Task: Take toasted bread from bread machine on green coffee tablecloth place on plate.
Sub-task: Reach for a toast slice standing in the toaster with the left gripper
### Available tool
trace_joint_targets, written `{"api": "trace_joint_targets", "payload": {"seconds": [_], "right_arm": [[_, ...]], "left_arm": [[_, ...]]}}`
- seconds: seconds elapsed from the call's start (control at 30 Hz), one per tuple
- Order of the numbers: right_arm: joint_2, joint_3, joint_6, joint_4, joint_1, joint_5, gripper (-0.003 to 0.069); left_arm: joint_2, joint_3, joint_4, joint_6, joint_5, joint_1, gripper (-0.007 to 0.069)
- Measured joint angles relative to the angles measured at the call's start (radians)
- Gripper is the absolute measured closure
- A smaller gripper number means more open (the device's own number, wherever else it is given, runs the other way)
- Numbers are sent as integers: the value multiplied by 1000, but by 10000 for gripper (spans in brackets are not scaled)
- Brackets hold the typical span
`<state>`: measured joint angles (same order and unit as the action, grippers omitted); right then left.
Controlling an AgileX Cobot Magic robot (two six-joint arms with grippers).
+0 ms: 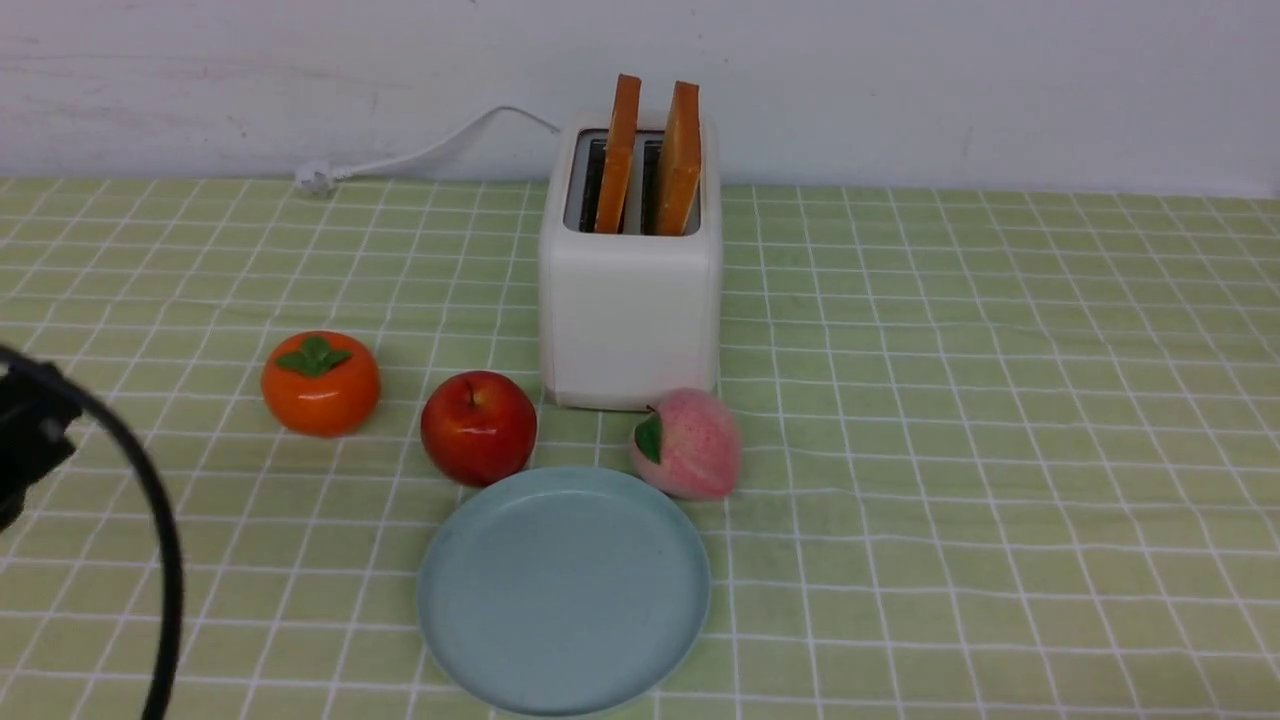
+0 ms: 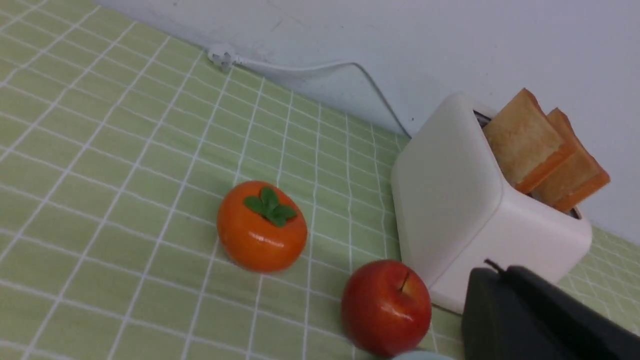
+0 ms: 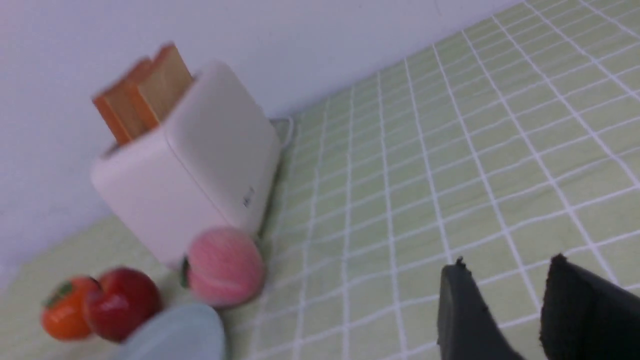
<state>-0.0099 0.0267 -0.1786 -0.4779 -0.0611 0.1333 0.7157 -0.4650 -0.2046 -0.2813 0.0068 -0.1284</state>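
The toast (image 1: 620, 140) slices' lower halves sit hidden inside the toaster (image 1: 630, 300). Left of the toaster, the left arm (image 1: 35, 440) is cut by the frame edge. In the left wrist view the left gripper (image 2: 502, 280) is one dark, cropped mass, its jaw gap unreadable, and the plate (image 2: 420, 355) a sliver. The right wrist view is blurred.
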Motion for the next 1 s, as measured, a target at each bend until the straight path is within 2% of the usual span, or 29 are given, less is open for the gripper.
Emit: {"api": "trace_joint_targets", "payload": {"seconds": [0.1, 0.17, 0.2, 0.23, 0.27, 0.33, 0.4, 0.47, 0.57, 0.7, 0.77, 0.83, 1.0], "right_arm": [[0, -10, -3, -37, 0, -33, 434], [1, -61, 18, -28, -7, 24, 462], [4, -68, 21, -25, -8, 32, 466], [13, -101, 37, -15, -13, 64, 481], [56, -201, 89, 8, -22, 164, 524], [94, -254, 122, 22, -23, 224, 544], [193, -396, 228, 49, -23, 387, 591], [225, -439, 264, 55, -23, 434, 600], [306, -543, 364, 60, -23, 517, 608], [360, -599, 481, 30, -23, 504, 608], [365, -600, 512, 11, -23, 493, 607], [369, -601, 584, -44, -23, 481, 607], [369, -601, 681, -146, -23, 481, 606]], "left_arm": [[134, -28, 42, 6, -131, -76, 638], [231, -58, 98, 7, -243, -158, 638], [231, -58, 98, 7, -243, -158, 638], [279, -75, 125, 9, -293, -198, 638], [375, -115, 157, 10, -382, -265, 638], [423, -139, 165, 10, -438, -286, 638], [554, -206, 172, 10, -531, -305, 634], [604, -235, 172, 10, -555, -306, 624], [716, -298, 170, 7, -620, -307, 547], [857, -399, 170, 3, -682, -307, 347], [887, -425, 170, 3, -688, -307, 305], [956, -490, 172, 3, -689, -307, 225], [1078, -620, 175, 40, -689, -307, 169]]}}
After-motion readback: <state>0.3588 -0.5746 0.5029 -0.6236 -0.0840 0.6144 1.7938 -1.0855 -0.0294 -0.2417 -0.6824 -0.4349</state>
